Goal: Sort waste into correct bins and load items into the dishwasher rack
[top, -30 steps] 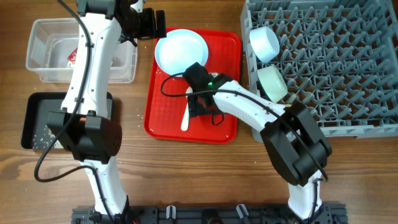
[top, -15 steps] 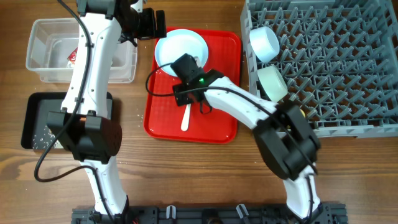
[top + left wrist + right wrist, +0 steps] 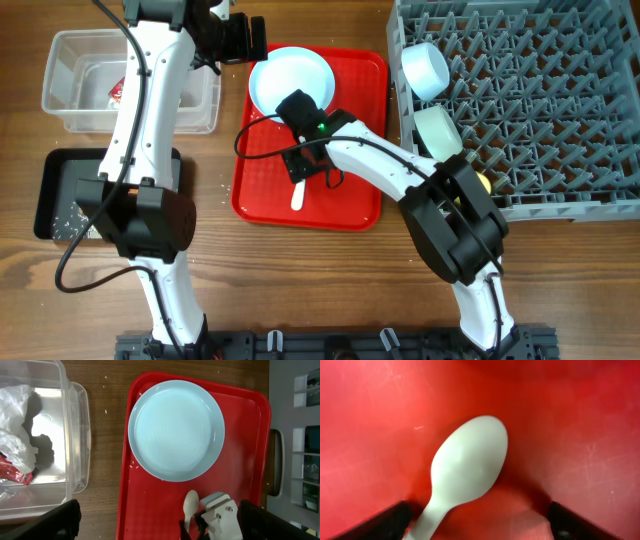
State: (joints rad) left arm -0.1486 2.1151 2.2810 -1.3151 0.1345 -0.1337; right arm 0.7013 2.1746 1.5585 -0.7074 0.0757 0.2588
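The white plastic spoon [image 3: 297, 192] lies on the red tray [image 3: 350, 200]. My right gripper [image 3: 303, 165] is low over it and open. In the right wrist view the spoon's bowl [image 3: 467, 465] lies between the spread fingers [image 3: 390, 522], slightly left of centre and untouched. The pale blue plate [image 3: 290, 82] sits at the tray's far end. My left gripper [image 3: 238, 38] is open and empty, high between the clear tub [image 3: 195, 100] and the plate [image 3: 176, 430]. The tub holds tissue [image 3: 15, 410] and the red-and-white wrapper [image 3: 15, 476].
The grey rack [image 3: 540, 100] at right holds the small blue bowl [image 3: 425, 68], the green bowl [image 3: 437, 133] and the yellow cup [image 3: 482, 183]. The black tray [image 3: 60, 195] at left has rice grains in it. A few grains lie on the wood near the red tray.
My right gripper moved a little way across the tray, low over the spoon's bowl end. The left arm has not moved.
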